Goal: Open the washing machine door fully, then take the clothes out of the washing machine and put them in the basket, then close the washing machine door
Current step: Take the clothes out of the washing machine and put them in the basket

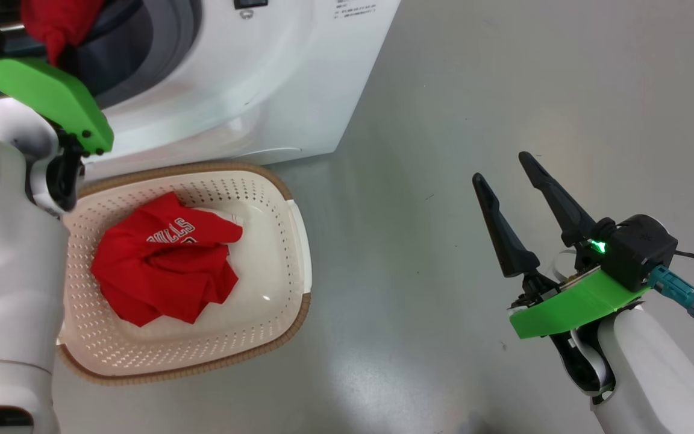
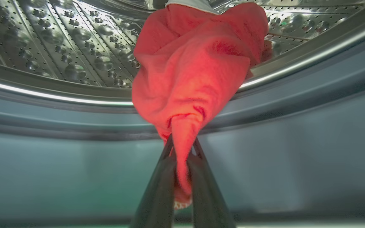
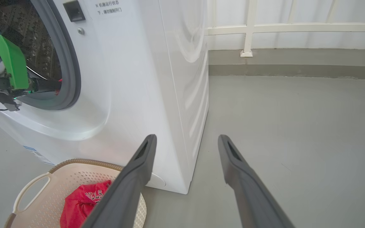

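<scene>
Left gripper [image 2: 183, 141]: 2 long dark fingers pinched nearly together, clamping a fold of 1 bright red fabric garment [image 2: 195, 69] that bunches at the mouth of the perforated steel drum [image 2: 59, 47], across the grey rubber ring [image 2: 74, 123] of the big white front-loading washing machine [image 1: 250, 72]. Second red garment with white lettering [image 1: 160, 271] lies crumpled inside the cream perforated plastic basket with a brown woven-look rim [image 1: 232, 170], on the grey floor [image 1: 443, 120] just beside the machine's front. Right gripper [image 1: 502, 167]: fingers spread wide, gripping nothing, touching nothing, over bare floor well apart from the basket.
</scene>
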You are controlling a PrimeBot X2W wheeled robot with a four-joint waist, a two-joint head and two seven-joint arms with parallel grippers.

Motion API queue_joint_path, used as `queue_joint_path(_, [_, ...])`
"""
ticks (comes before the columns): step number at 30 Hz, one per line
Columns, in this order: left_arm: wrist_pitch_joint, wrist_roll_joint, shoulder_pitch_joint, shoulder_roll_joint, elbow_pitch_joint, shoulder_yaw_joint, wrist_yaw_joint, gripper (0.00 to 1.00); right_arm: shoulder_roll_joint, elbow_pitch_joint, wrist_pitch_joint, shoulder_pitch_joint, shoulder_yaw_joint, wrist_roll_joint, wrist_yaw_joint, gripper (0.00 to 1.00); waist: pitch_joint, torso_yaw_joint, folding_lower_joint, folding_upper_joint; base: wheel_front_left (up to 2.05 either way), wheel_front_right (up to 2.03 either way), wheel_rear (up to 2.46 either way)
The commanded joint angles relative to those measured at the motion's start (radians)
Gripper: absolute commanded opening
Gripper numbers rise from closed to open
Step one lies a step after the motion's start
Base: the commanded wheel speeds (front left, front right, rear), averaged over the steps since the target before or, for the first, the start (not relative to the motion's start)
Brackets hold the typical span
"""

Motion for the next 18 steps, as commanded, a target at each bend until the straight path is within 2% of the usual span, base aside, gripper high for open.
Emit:
queue_joint_path(1, [-0.024,0.006,-0.027,0.046,-0.023,0.015,0.006,0.0,-0.006,-0.02,-0.006,-0.006,0.02,0.016,0.0,1.0,0.003,0.002,0.0,0.0,0.0,0.0,0.0])
queue_joint_path(7, [-0.139,-0.009,-0.005,0.041,-0.041,0.027,-0.005,0.0,-0.006,-0.017,-0.006,-0.008,0.016,0.016,0.0,1.0,0.005,0.016,0.0,0.0,0.0,0.0,0.0])
queue_joint_path(14, [-0.331,-0.042,0.053,0.026,-0.082,0.055,-0.046,0.0,-0.004,-0.014,-0.006,-0.013,0.013,0.016,0.0,1.0,-0.004,0.039,0.0,0.0,0.0,0.0,0.0])
queue_joint_path(18, [-0.383,-0.044,0.095,0.027,-0.12,0.067,-0.058,0.0,-0.005,-0.012,-0.006,-0.013,0.011,0.015,0.0,1.0,-0.014,0.054,0.0,0.0,0.0,0.0,0.0])
